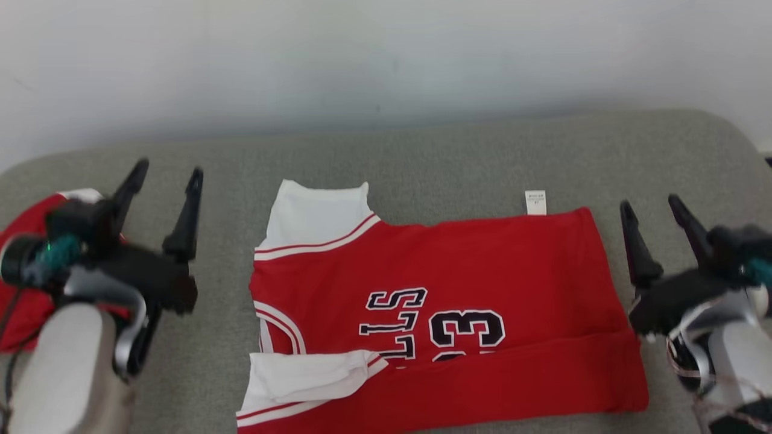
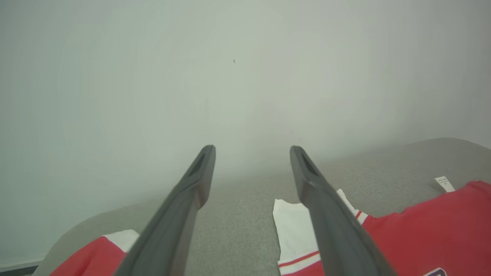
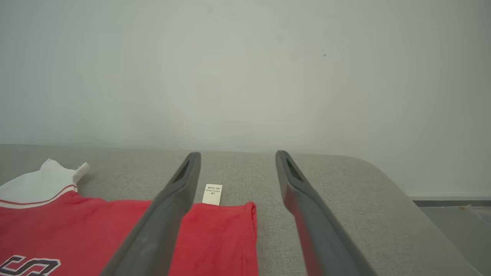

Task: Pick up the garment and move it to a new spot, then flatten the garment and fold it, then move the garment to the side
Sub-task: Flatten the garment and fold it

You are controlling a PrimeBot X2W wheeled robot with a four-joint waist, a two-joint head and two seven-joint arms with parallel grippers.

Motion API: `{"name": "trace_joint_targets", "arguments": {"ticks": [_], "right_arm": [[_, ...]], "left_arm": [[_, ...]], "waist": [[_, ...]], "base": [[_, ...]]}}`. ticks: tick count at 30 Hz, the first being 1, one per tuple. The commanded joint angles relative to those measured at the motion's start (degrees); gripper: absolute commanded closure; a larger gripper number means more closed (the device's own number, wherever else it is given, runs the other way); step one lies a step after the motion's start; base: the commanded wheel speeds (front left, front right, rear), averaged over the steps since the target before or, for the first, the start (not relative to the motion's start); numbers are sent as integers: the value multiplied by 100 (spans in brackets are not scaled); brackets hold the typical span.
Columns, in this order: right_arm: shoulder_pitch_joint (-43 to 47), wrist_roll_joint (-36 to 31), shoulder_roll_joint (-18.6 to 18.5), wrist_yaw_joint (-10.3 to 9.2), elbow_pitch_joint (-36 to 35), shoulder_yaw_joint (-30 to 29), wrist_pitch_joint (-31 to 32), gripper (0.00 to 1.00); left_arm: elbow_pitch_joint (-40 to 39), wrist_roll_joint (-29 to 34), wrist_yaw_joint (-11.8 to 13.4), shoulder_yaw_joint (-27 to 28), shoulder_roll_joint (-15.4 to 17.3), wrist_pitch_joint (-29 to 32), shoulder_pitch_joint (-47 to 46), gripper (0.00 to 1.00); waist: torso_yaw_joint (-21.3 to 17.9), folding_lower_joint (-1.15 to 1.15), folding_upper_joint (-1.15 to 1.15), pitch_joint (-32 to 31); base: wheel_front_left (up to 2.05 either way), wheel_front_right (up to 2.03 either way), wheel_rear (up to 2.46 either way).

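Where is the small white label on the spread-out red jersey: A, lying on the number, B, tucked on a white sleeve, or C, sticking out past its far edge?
C: the label pokes out beyond the far edge of the red jersey onto the grey cushion.

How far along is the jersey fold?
Done: the jersey lies flat on the cushion, its near edge already folded over. In hand: nothing; the left tool and right tool hang open off either end, not touching it. Left: the remaining folds, then moving it aside.
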Motion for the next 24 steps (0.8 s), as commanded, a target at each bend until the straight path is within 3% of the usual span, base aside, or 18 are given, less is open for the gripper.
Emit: {"name": "trace_joint_targets", "arguments": {"ticks": [1, 9, 19, 24], "right_arm": [[-255, 19, -40, 7, 151, 66, 101, 0], [-1890, 142, -201, 7, 1548, 864, 767, 0], [-3150, 602, 93, 7, 2766, 1718, 1067, 0], [-3455, 930, 246, 7, 3056, 2062, 1072, 0]], "left_arm": [[88, -138, 0, -97, 81, 58, -271, 0], [1237, -703, 0, -1110, 440, 575, -1891, 0], [2647, -1495, 0, -2163, 652, 1423, -3201, 0], [3172, -1781, -1, -2443, 718, 1519, -3461, 0]], "waist": [[-209, -1, -1, 602], [-429, -1, -1, 1406], [-746, -1, -1, 1923], [-927, -1, -1, 2005]], "base": [[0, 0, 0], [0, 0, 0], [0, 0, 0], [0, 0, 0]]}}
